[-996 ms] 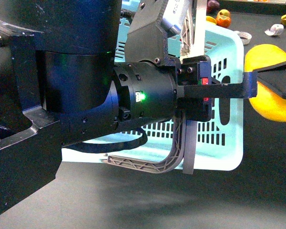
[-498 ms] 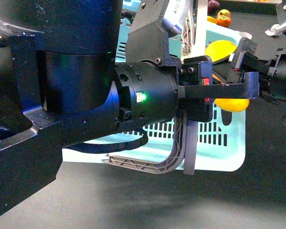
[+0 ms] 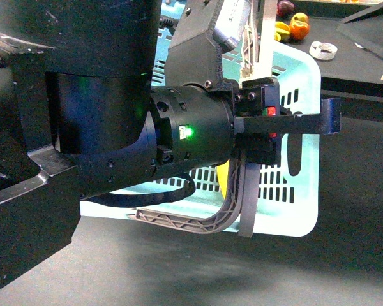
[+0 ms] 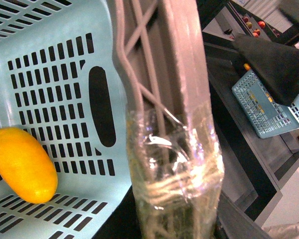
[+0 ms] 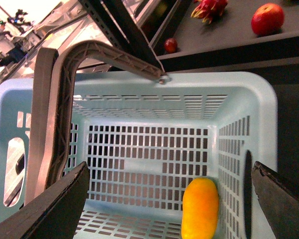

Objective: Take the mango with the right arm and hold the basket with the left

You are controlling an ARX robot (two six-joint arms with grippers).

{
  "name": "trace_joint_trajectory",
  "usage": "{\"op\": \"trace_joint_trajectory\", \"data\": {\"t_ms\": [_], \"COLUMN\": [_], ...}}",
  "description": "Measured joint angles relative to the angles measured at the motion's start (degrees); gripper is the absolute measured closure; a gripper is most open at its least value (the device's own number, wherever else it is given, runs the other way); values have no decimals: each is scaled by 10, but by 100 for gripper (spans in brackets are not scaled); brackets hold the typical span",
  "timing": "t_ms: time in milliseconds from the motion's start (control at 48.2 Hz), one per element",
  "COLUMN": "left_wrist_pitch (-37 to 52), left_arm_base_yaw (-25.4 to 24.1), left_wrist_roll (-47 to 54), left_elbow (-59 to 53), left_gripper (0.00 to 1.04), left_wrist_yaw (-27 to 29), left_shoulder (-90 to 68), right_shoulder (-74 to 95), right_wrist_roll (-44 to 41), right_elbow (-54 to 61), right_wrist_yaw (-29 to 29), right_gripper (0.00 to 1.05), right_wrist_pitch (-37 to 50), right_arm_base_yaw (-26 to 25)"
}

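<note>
Mango (image 4: 22,164): lies on its side on the slotted floor of the basket, near a corner and just beside a side wall; neither hand touches it.
Basket (image 3: 300,213): pale turquoise, on the dark tabletop (image 3: 179,274); one grey-brown handle is raised.
Left hand (image 3: 313,121): clamped on the raised handle at its clear tape wrap (image 4: 174,169); a green light glows on the wrist.
Right hand (image 5: 169,174): fingers spread wide and empty, out to the right of the basket.
Behind the basket: a red apple (image 5: 267,18) on the tabletop.
</note>
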State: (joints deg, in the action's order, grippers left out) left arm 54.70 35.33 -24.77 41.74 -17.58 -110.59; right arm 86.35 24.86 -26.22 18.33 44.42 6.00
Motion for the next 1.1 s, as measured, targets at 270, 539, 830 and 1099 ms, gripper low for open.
{"op": "trace_joint_trajectory", "data": {"t_ms": [270,539,830,1099], "left_wrist_pitch": [0,0,0,0], "left_arm_base_yaw": [0,0,0,0], "left_wrist_roll": [0,0,-1,1], "left_elbow": [0,0,0,0], "left_gripper": [90,90,90,90], "left_wrist_yaw": [-1,-1,0,-2], "left_shoulder": [0,0,0,0], "right_shoulder": [-256,-479,-487,-565], "right_wrist_roll": [2,11,-43,-235], "right_elbow": [90,141,168,230], "right_wrist_yaw": [-60,-155,-181,-183], "right_gripper": [8,8,16,72], "right_wrist_pitch": [-161,-327,-249,-182], "right_arm_base_yaw": [-55,-83,-71,-61]}}
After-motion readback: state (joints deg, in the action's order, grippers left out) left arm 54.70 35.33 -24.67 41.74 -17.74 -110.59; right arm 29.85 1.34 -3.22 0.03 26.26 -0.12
